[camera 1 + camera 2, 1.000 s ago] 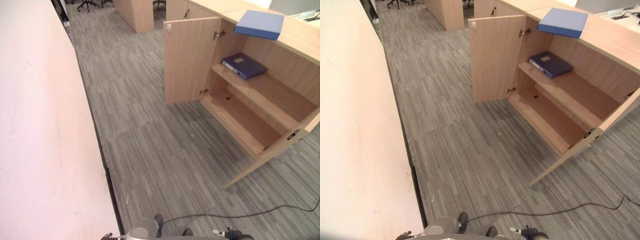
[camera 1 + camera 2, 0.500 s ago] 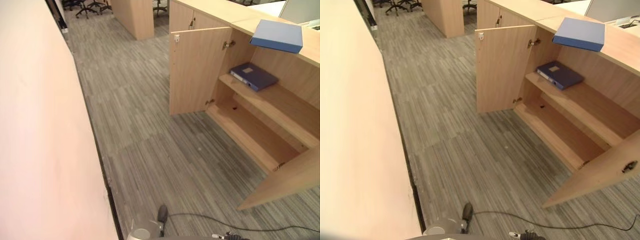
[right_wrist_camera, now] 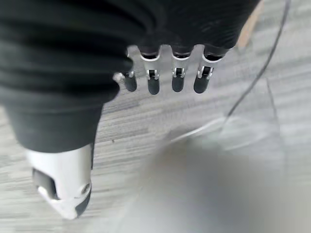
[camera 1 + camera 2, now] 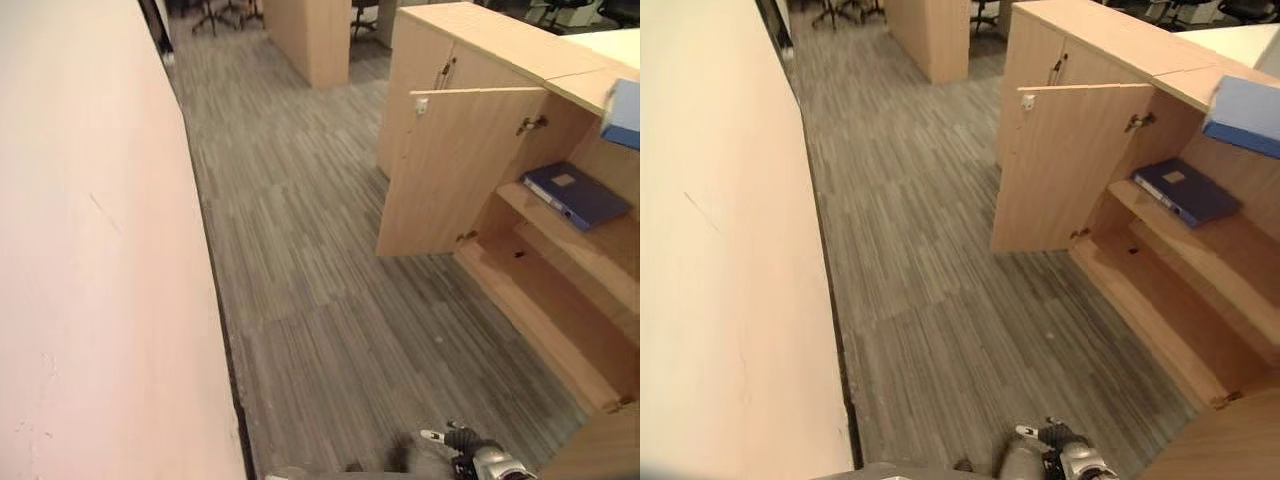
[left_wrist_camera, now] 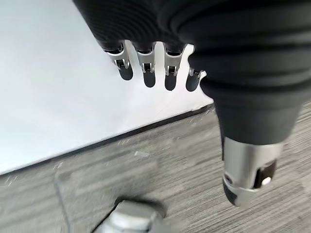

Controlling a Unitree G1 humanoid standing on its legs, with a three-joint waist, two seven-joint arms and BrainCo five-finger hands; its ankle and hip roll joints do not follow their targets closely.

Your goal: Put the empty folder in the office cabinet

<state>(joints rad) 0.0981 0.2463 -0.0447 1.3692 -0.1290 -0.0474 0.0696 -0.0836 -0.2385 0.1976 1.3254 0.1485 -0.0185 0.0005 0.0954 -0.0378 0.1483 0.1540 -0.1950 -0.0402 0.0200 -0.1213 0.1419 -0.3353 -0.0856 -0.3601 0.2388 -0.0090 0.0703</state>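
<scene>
A light blue folder (image 4: 1246, 114) lies on top of the wooden office cabinet (image 4: 1095, 40) at the right edge. The cabinet's left door (image 4: 448, 172) stands wide open. Inside, a dark blue binder (image 4: 574, 195) lies flat on the upper shelf, and the lower shelf (image 4: 1160, 315) is bare. My left hand (image 5: 148, 73) hangs beside a pale wall with relaxed fingers and holds nothing. My right hand (image 3: 177, 78) hangs over the grey carpet, fingers relaxed too, nothing in it. Both hands are far from the folder.
A pale wall (image 4: 90, 260) runs along the whole left side. Grey striped carpet (image 4: 300, 290) lies between it and the cabinet. The cabinet's other open door (image 4: 1225, 445) juts out at the lower right. Another wooden unit (image 4: 315, 35) and office chairs (image 4: 215, 12) stand at the back.
The camera has swung left, so the cabinet and both folders now sit further right in the picture. Nothing in the scene itself has moved.
</scene>
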